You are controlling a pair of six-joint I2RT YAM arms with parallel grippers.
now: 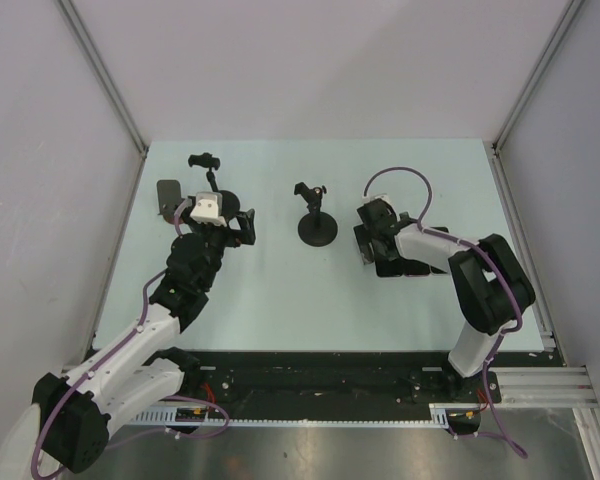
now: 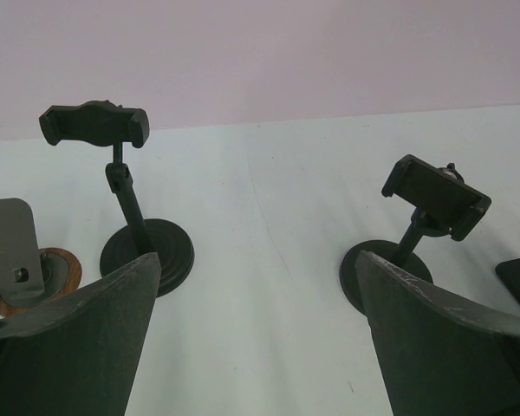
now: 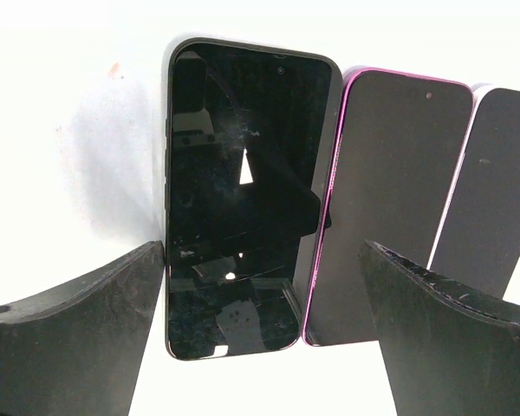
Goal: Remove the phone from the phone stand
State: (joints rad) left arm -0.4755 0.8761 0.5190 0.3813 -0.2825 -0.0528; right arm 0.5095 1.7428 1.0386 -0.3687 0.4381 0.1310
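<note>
The black phone (image 3: 243,199) lies flat on the counter (image 3: 78,130) at right, with a pink-edged phone (image 3: 390,191) just beside it. The right fingers (image 3: 95,321) hang spread open over both. The left fingers (image 2: 87,347), also open, face the left stand (image 2: 126,199) and the middle stand (image 2: 433,204).

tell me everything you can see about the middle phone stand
The middle stand is matte black and looks like plastic. It has a round flat base, a short stem with a joint, and a clamp head with hooked ends, tilted to one side. The clamp is empty, with no phone in it. It stands upright near the middle of the table, apart from the other stand, and only the table touches it.
</note>
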